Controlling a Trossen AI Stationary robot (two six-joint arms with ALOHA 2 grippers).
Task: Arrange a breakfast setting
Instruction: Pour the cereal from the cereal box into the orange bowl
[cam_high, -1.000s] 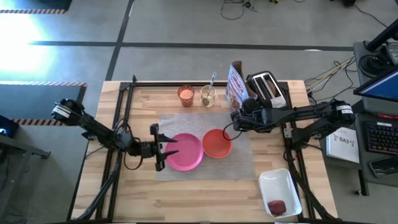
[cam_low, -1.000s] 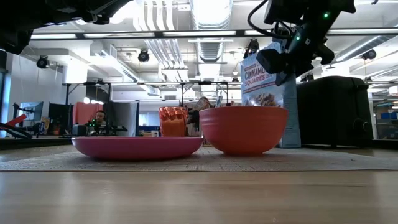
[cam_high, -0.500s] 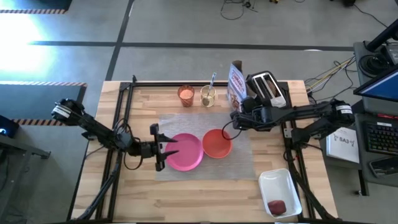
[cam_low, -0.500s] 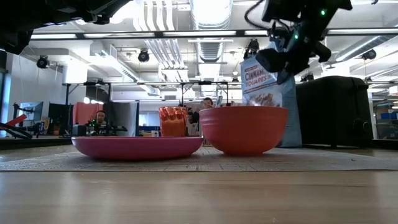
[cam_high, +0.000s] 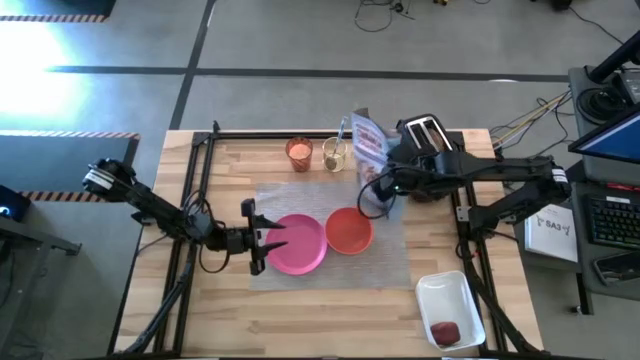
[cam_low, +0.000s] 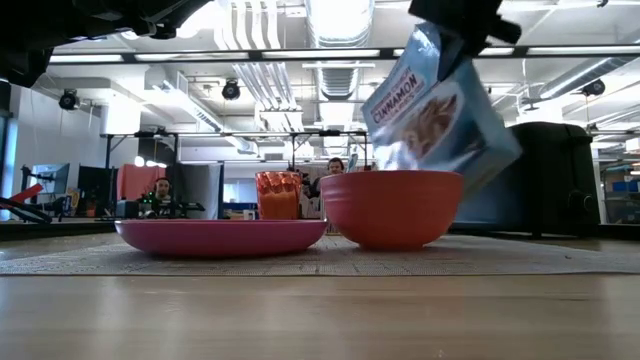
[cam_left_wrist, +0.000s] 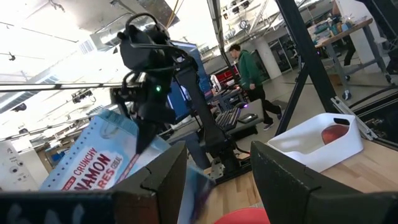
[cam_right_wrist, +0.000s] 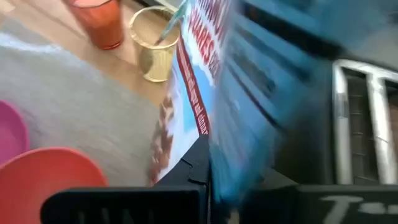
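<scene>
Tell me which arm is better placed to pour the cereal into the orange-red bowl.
The right one, likely. Its pincer already holds the cereal bag, tilted beside the orange-red bowl. The left pincer sits open at the left edge of the pink plate.

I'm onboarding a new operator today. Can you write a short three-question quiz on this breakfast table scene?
1. True or false: the cereal bag held by the right gripper hangs tilted over the table.
2. What lies in the white tray? A) toast B) a red apple C) a spoon
3. Fill in: the orange-red bowl and the pink plate both rest on the grey ____.

Key: 1 true; 2 B; 3 mat. The left gripper waits beside the plate.
</scene>
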